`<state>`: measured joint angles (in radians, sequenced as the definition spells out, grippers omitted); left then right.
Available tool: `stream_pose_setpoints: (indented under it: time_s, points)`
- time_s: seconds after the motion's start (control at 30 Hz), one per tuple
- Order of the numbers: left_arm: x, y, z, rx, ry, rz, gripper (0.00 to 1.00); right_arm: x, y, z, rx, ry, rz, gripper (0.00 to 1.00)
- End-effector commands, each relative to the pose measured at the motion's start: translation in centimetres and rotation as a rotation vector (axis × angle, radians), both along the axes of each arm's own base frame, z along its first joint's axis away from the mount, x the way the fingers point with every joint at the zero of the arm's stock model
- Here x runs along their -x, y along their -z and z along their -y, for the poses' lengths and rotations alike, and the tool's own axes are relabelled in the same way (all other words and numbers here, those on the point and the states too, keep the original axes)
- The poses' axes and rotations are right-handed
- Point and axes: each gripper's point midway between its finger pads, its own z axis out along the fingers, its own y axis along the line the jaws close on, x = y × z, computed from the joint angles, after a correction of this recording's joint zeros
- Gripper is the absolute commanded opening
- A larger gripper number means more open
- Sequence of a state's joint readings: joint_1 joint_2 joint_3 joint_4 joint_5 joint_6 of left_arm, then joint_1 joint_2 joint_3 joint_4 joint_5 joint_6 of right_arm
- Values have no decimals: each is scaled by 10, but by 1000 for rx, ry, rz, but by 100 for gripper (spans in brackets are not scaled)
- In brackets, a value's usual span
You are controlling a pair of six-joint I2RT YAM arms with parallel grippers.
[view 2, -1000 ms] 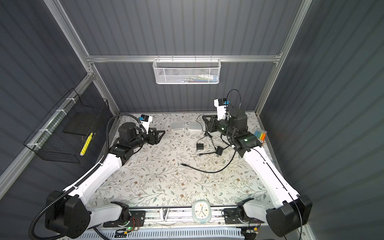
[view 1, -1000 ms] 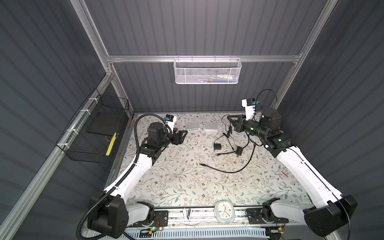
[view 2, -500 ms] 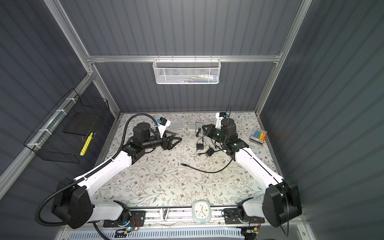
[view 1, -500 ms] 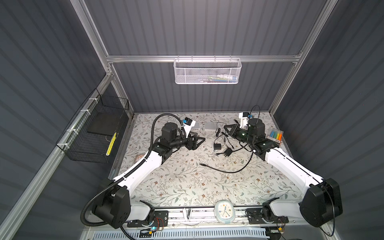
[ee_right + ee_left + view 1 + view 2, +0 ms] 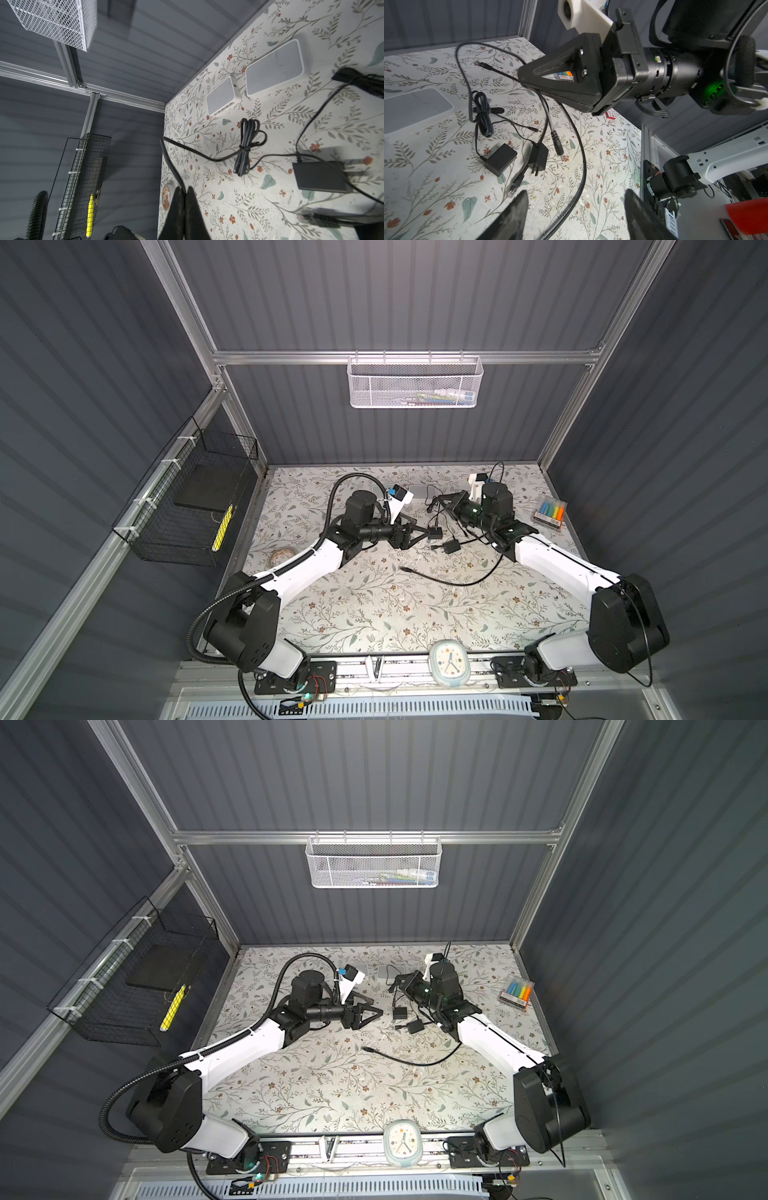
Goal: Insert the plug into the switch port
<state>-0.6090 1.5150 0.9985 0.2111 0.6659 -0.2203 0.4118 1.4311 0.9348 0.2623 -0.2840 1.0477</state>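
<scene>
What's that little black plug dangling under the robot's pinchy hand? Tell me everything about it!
The plug is a slim black barrel, plastic-looking, with a ribbed collar at its top and a short shiny metal tip below. It hangs tip-down, slightly tilted, on its thin black cord. The right gripper is shut on that cord just above, so nothing grips the plug itself. It dangles over the flowery table, near a black adapter; whether the tip touches the table cannot be told.

On my remote rig: matt floral table covering [image 5: 374, 605], smooth white plastic switch [image 5: 274, 68], matt black plastic adapter [image 5: 500, 159], rubbery black plug cable [image 5: 550, 124], brushed aluminium frame [image 5: 291, 357], white-coated wire-mesh basket [image 5: 415, 385], ribbed dull-grey wall panels [image 5: 374, 302].
</scene>
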Motion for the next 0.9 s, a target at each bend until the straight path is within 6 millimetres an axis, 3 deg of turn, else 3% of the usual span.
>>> stream_pose_setpoints:
  time_s: [0.0, 0.6, 0.87]
  points:
    - [-2, -12, 11, 58, 24, 8, 72, -2, -11, -3, -41, 10, 28, 0]
    - [-18, 17, 47, 75, 18, -13, 61, 1, -12, -3, -86, 15, 24, 0]
    - [-24, 16, 53, 73, 1, 14, 48, 1, -8, -2, -89, 17, 18, 0]
